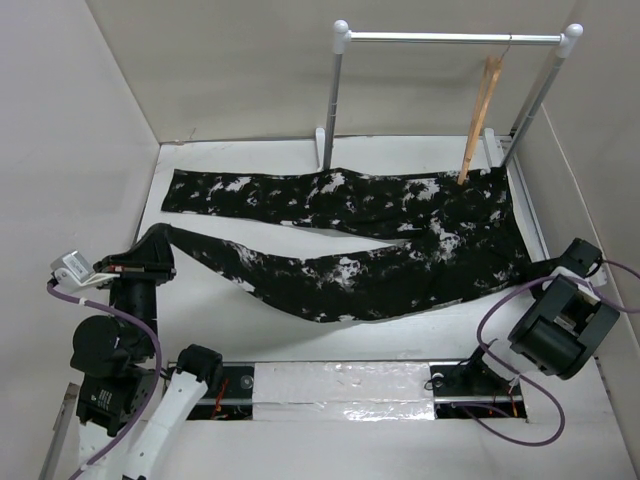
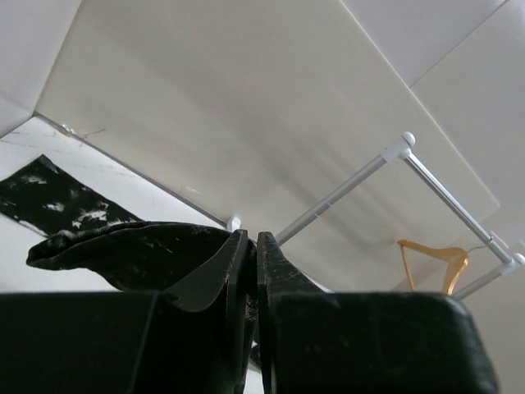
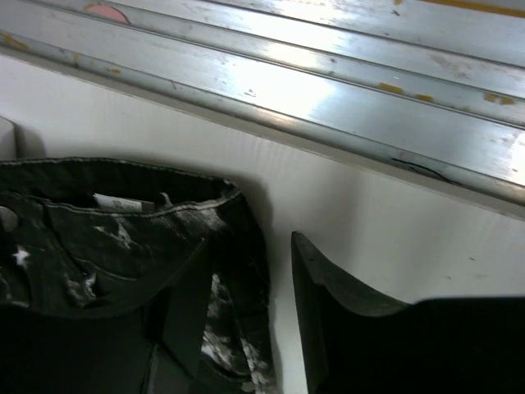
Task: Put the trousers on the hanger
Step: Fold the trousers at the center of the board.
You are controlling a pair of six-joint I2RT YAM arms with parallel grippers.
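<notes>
My left gripper (image 2: 252,254) was pinched nearly flat on the cuff end of the near leg of the trousers (image 1: 380,270), holding that end raised off the table (image 1: 200,310) while the rest lay spread across it. My right gripper (image 3: 246,246) stood with its jaws apart at the waistband (image 3: 123,176), one finger over the fabric and the other on bare table just beside it. The hanger (image 1: 480,120) hung from the rail of the white rack (image 1: 450,38) at the far right, its lower end near the trousers' waist.
</notes>
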